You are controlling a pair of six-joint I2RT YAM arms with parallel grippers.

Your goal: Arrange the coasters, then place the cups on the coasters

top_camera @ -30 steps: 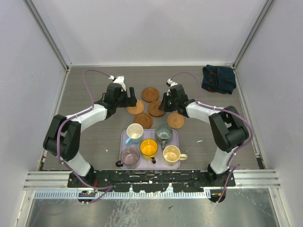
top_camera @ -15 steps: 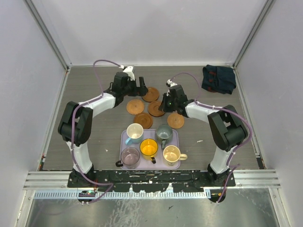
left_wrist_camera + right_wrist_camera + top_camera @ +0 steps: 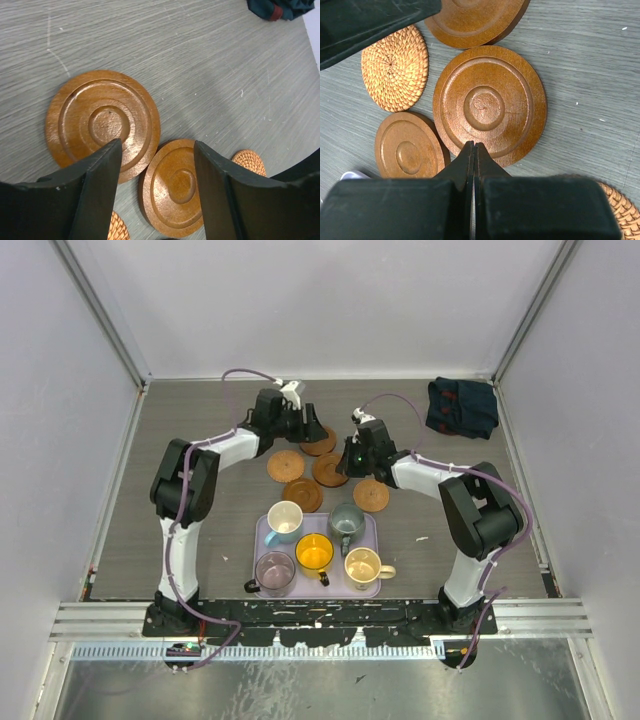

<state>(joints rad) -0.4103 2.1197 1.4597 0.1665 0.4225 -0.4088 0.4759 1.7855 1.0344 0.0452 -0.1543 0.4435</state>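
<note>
The left gripper [image 3: 157,145] is held half open, empty, over two touching coasters [image 3: 102,122] mid-table; the right gripper [image 3: 474,146] is shut, empty, at one's rim; both could be dragged together when one is pushed.

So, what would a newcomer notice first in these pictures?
Five cups crowd a lavender tray at the near side. Beyond it, five round coasters lie clustered in the middle, with the open left gripper and the shut right gripper both over them. A dark cloth sits in the far right corner.
</note>
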